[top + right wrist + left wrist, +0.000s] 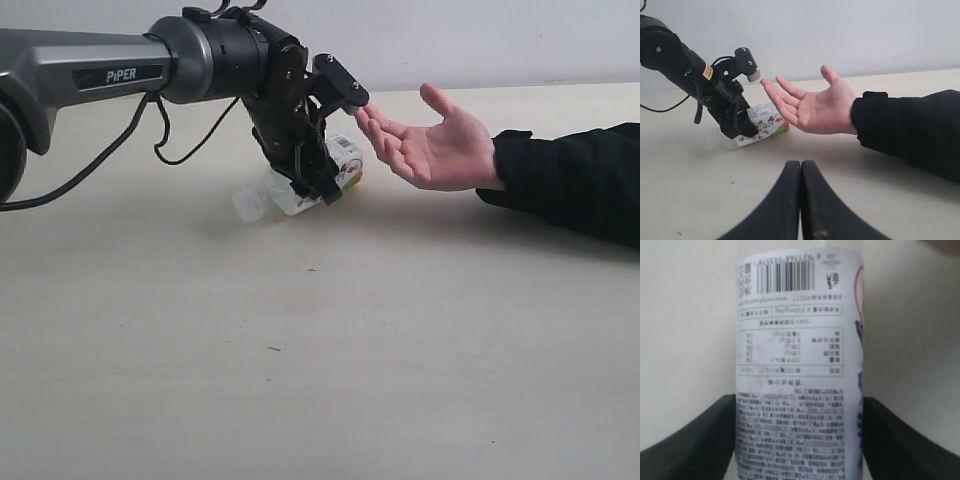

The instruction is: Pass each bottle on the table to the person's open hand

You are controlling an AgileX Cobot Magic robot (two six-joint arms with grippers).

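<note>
1. Exterior view: one bottle (275, 195), small with a white cap and a colourful label, is tilted with its cap end low near the table (320, 380). One arm is in view, and its left gripper (318, 185) straddles the bottle's middle. One open hand (435, 150), palm up and in a black sleeve, is held just beside the gripper, with its fingertips close to it.
2. Left wrist view: one bottle, label and barcode facing the camera. Two black fingers (690, 445), one against each side of the bottle; the gripper is clamped on it.
3. Right wrist view: the right gripper (801, 195) has both fingers pressed together and holds nothing. It is well apart from the one bottle and the one hand.
</note>
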